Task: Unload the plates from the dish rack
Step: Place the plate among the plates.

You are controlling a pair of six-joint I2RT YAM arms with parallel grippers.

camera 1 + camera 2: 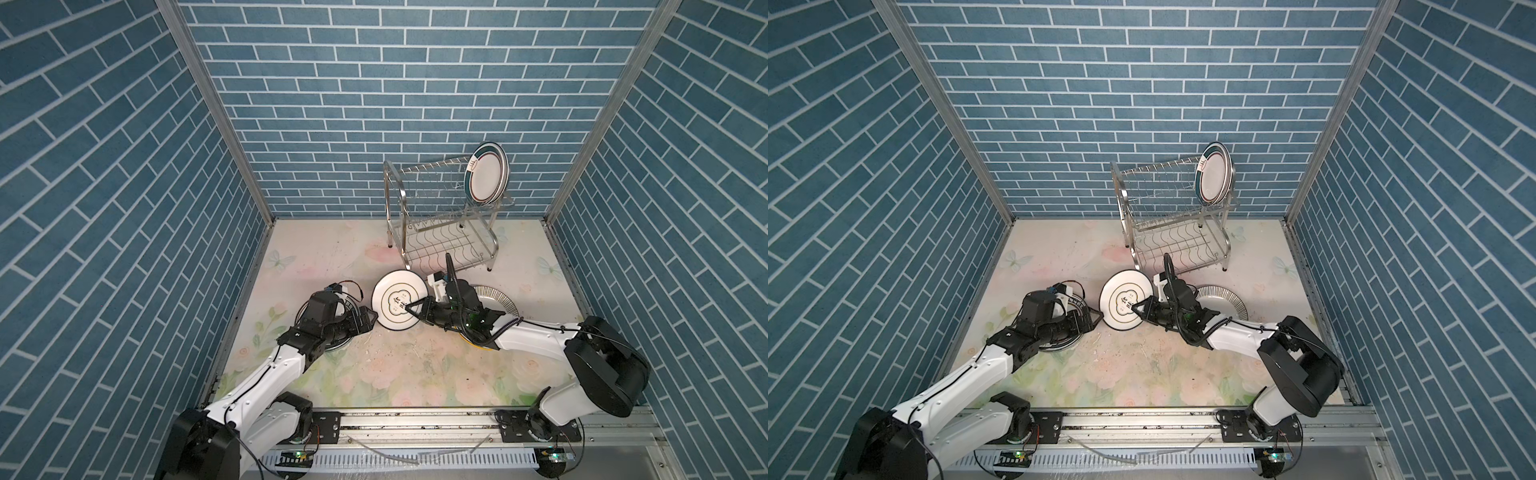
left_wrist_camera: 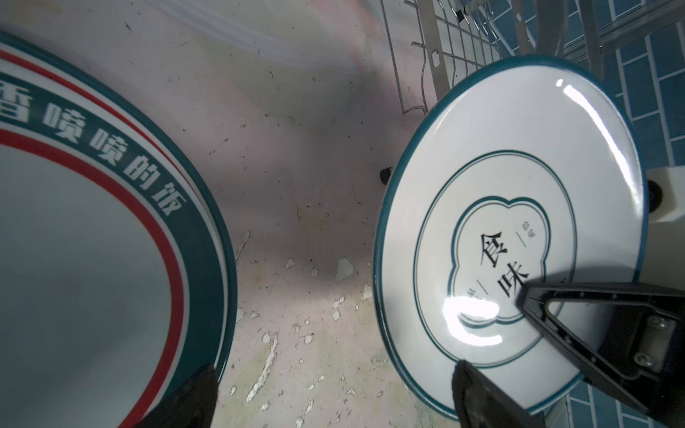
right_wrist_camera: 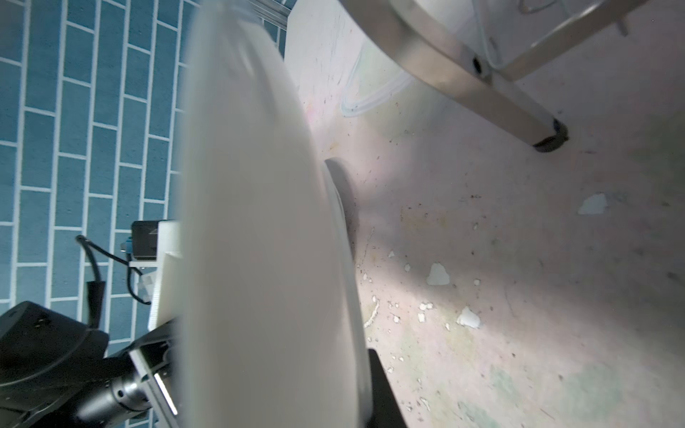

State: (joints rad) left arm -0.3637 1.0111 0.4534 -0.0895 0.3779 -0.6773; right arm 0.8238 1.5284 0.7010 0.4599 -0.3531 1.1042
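Observation:
The dish rack (image 1: pixel 440 232) (image 1: pixel 1173 241) stands at the back right, with two green-banded plates (image 1: pixel 486 172) (image 1: pixel 1214 172) upright at the right end of its top tier. My right gripper (image 1: pixel 410 308) (image 1: pixel 1137 309) is shut on a white plate with a teal rim and a clover outline (image 1: pixel 392 301) (image 1: pixel 1121 301) (image 2: pixel 519 192) (image 3: pixel 259 222). It holds that plate on edge, tilted, in front of the rack. My left gripper (image 1: pixel 369 322) (image 1: pixel 1095 320) (image 2: pixel 333 385) is open at that plate's left rim and grips nothing.
A plate with a green band, red ring and white lettering (image 2: pixel 111 222) (image 1: pixel 337 344) lies flat under my left wrist. A black-striped plate (image 1: pixel 498 299) (image 1: pixel 1225 299) lies flat behind my right arm. A yellow-edged plate (image 1: pixel 478 343) peeks from under that arm. A rack foot (image 3: pixel 550 139) stands near the held plate.

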